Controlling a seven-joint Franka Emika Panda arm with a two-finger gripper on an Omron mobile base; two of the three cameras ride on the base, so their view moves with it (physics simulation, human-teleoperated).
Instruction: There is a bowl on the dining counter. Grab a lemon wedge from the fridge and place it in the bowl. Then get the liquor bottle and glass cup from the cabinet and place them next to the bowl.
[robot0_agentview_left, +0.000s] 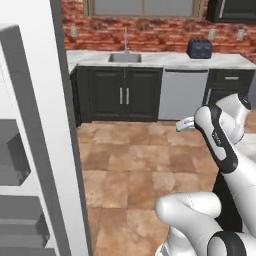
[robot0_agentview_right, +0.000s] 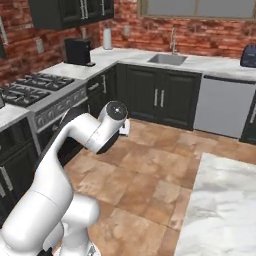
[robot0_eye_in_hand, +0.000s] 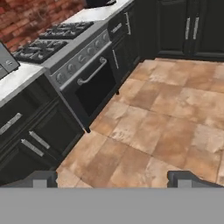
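- The tall white fridge (robot0_agentview_left: 35, 150) stands at the left edge of the left base view, its pale side panel and grey shelf-like shapes close to the camera; its inside cannot be made out.
- The white arm's two-finger gripper (robot0_eye_in_hand: 113, 178) hangs over the brown tiled floor (robot0_eye_in_hand: 153, 131); the two small dark fingertips (robot0_eye_in_hand: 40, 178) sit far apart at the bottom of the hand view, so the jaws stand wide with nothing between them.
- Beyond the jaws, the black oven with a silver bar handle (robot0_eye_in_hand: 89, 83) sits under a gas stove with dark grates (robot0_eye_in_hand: 52, 41).
- A white marble tabletop (robot0_agentview_right: 220, 210) fills the lower right of the right base view.
- Along the red brick wall (robot0_agentview_right: 150, 30), dark cabinets (robot0_agentview_left: 122, 92) carry a steel sink with a faucet (robot0_agentview_left: 125, 56), with a grey dishwasher front (robot0_agentview_left: 182, 92) beside them.
- A dark blue toaster (robot0_agentview_left: 199, 48) rests on the back counter right of the sink.
- A black coffee machine (robot0_agentview_right: 77, 51) stands near the stove.
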